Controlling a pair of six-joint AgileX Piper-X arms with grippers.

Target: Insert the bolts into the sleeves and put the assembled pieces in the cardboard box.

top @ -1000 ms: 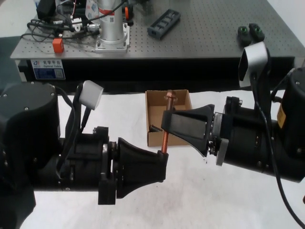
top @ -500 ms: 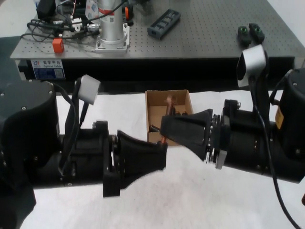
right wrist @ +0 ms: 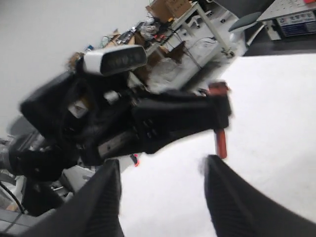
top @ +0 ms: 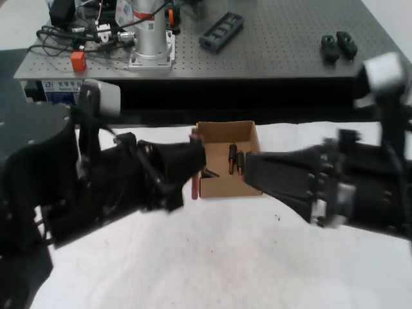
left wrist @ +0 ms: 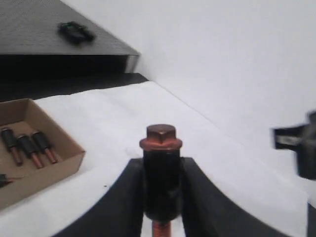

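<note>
We see the left tool [left wrist: 161,170] pressed together on a black sleeve [left wrist: 161,190], one finger on each side of it. A copper bolt [left wrist: 160,137] runs through the sleeve. Its hex head and flange sit just above the sleeve's upper end, clear of the fingertips, and a short piece of shank shows below the sleeve between the fingers. The piece stands upright in the grip.

In the high view the left tool [top: 198,159] holds the bolt [top: 194,185] just beside the left wall of the box [top: 225,188], near its front corner. The shank hangs below the fingers over the white tabletop [top: 212,257]. We cannot tell whether the bolt touches the cardboard.

The box lies on the tabletop between the two tools. Inside it are assembled pieces [top: 235,158], lying side by side toward the right half. In the left wrist view we count three assembled pieces [left wrist: 28,148], with black sleeves and copper shanks sticking out, close to one wall.

The right tool [right wrist: 160,165] is spread, its two fingers well apart with nothing between them. In the high view the right tool [top: 248,172] is near the box's right front corner, pointing toward the left tool. Its own camera looks across at the left arm, where the bolt [right wrist: 221,143] stands upright in the grip, apart from the right tool.
</note>
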